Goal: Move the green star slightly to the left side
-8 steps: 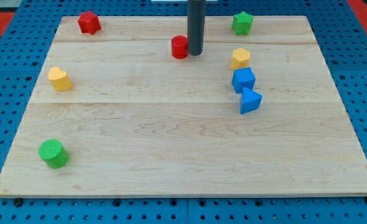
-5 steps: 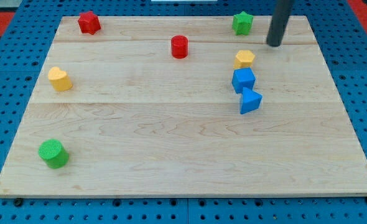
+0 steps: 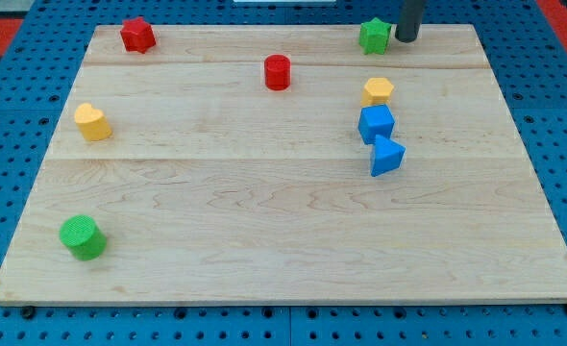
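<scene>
Swung from beside the red cylinder (image 3: 278, 72) across to the view's top right, my tip (image 3: 406, 39) (bare rod, nothing to open or close) now sits just right of the green star (image 3: 375, 36) near the board's top edge, ready to shove it left.

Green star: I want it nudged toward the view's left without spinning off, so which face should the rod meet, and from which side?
Meet the green star on its face toward the view's right, pushing leftward through its middle. My tip sits just right of it at about the same height, so the line looks good. The star's points could make it twist, so a centred contact seems safest.
</scene>
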### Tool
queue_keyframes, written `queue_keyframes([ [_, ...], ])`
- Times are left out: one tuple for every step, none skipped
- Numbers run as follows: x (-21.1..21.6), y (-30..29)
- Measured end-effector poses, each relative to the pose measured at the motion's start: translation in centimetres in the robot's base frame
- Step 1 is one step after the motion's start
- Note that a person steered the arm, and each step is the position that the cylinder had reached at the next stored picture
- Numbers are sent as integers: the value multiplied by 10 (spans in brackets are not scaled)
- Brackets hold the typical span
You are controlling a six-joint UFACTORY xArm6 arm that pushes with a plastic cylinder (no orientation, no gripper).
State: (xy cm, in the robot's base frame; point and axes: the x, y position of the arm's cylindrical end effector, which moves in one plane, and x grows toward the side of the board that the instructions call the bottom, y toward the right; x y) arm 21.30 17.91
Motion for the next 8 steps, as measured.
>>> queue_keyframes([
  [-2, -7],
  [-2, -26],
  [0, -70],
  [28, -68],
  [55, -60],
  [56, -116],
  [54, -71],
  [54, -49],
])
